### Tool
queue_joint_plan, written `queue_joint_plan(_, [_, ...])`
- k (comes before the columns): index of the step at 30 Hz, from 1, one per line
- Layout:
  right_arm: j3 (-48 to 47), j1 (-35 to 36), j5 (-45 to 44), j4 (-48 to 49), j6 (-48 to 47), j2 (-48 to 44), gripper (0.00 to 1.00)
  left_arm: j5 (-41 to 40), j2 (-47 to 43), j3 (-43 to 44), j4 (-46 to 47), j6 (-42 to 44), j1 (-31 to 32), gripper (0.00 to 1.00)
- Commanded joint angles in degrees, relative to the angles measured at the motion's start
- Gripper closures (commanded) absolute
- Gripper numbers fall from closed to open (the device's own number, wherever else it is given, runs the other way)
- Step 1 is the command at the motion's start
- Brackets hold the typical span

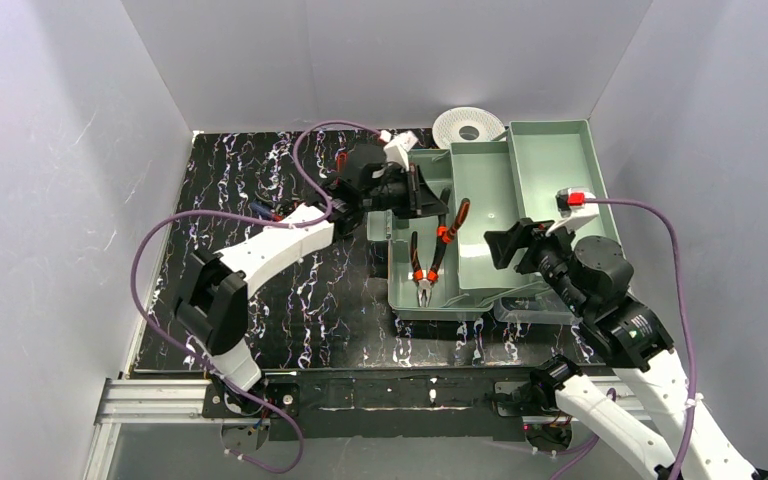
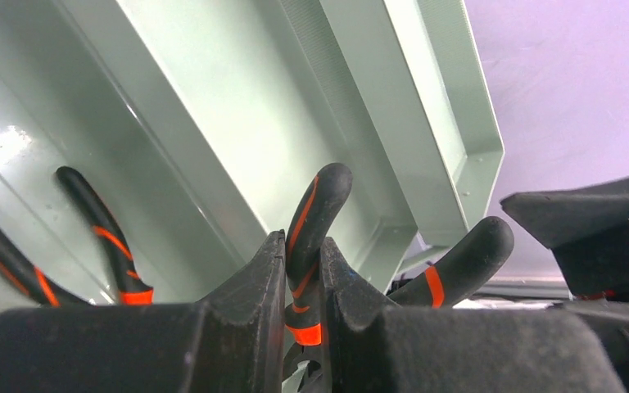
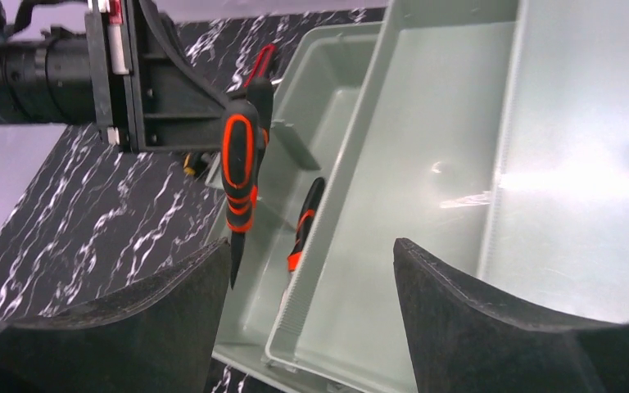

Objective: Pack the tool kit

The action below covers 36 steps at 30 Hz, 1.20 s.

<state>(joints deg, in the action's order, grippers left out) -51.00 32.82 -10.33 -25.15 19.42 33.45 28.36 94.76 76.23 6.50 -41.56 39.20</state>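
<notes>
The pale-green tool kit box (image 1: pixel 405 300) lies open right of the table's middle, also seen in the right wrist view (image 3: pixel 340 61). One pair of orange-and-black pliers (image 1: pixel 422 272) lies flat in its left compartment. My left gripper (image 1: pixel 438 193) is shut on one handle of a second pair of pliers (image 3: pixel 240 168), which hangs nose-down over that compartment. In the left wrist view the left gripper (image 2: pixel 303 250) pinches that handle (image 2: pixel 315 213), and the other handle (image 2: pixel 467 254) sticks out to the right. My right gripper (image 1: pixel 505 245) hovers open and empty over the box's inner tray; in its own view the right gripper (image 3: pixel 311 286) has nothing between the fingers.
A pale-green inner tray (image 1: pixel 555 160) fills the box's right side. A white round spool (image 1: pixel 468 126) stands behind the box. A clear lid piece (image 1: pixel 525 305) lies at the box's front right. A red-handled tool (image 1: pixel 340 160) lies on the black marbled table (image 1: pixel 260 170) behind my left gripper.
</notes>
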Motion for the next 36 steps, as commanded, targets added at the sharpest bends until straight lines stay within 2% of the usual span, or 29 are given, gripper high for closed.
queue_joint_plan(1, [0.21,0.24,-11.77,2.10,2.39,-3.33,0.20,-6.21,2.22,6.91,-0.92,-2.26,2.85,1.00])
queue_joint_plan(7, [1.17,0.23,-15.56,1.54,3.42,-6.74,0.20,-9.15,5.66,7.40,5.79,-13.13,5.08,1.00])
queue_joint_plan(10, [1.32,0.22,-15.64,1.12,3.84,-6.93,0.20,-12.26,6.84,7.91,6.77,-15.65,6.75,1.00])
queue_joint_plan(14, [1.67,0.22,-15.85,1.06,3.87,-6.81,0.20,-18.39,8.69,8.27,5.93,-16.03,9.16,1.00])
queue_joint_plan(20, [2.43,0.23,-15.70,1.30,3.37,-6.59,0.20,-28.40,10.39,8.74,1.22,-11.84,12.10,1.00])
queue_joint_plan(21, [2.48,0.23,-15.73,1.32,3.18,-6.46,0.20,-29.58,10.56,8.90,0.89,-11.31,12.44,0.96])
queue_joint_plan(23, [2.65,0.23,-15.97,1.39,2.91,-6.06,0.20,-29.75,10.52,8.89,1.52,-9.72,13.17,0.77])
queue_joint_plan(26, [2.77,0.23,-16.27,1.82,2.68,-5.41,0.20,-32.85,9.32,8.81,1.21,-5.99,14.89,0.40])
queue_joint_plan(27, [2.75,0.23,-16.22,1.97,2.72,-5.19,0.20,-34.52,8.64,8.70,0.97,-4.73,15.36,0.32])
queue_joint_plan(28, [2.67,0.23,-15.99,2.25,2.66,-4.62,0.20,-36.16,6.89,7.91,0.81,-2.67,15.64,0.18])
queue_joint_plan(29, [2.50,0.22,-15.80,2.37,2.66,-4.20,0.20,-38.67,4.40,6.98,0.00,-0.36,15.57,0.11])
queue_joint_plan(31, [2.15,0.23,-15.13,2.58,2.93,-3.44,0.20,-44.67,-1.84,7.11,-5.84,6.90,14.91,0.03])
queue_joint_plan(33, [2.23,0.27,-13.16,3.37,3.74,-2.77,0.21,-46.40,-8.69,6.12,-16.00,9.69,10.07,0.02])
queue_joint_plan(36, [1.21,0.24,-9.16,3.71,4.55,-0.20,0.21,-44.66,-17.78,0.36,-26.24,9.51,-1.74,0.02])
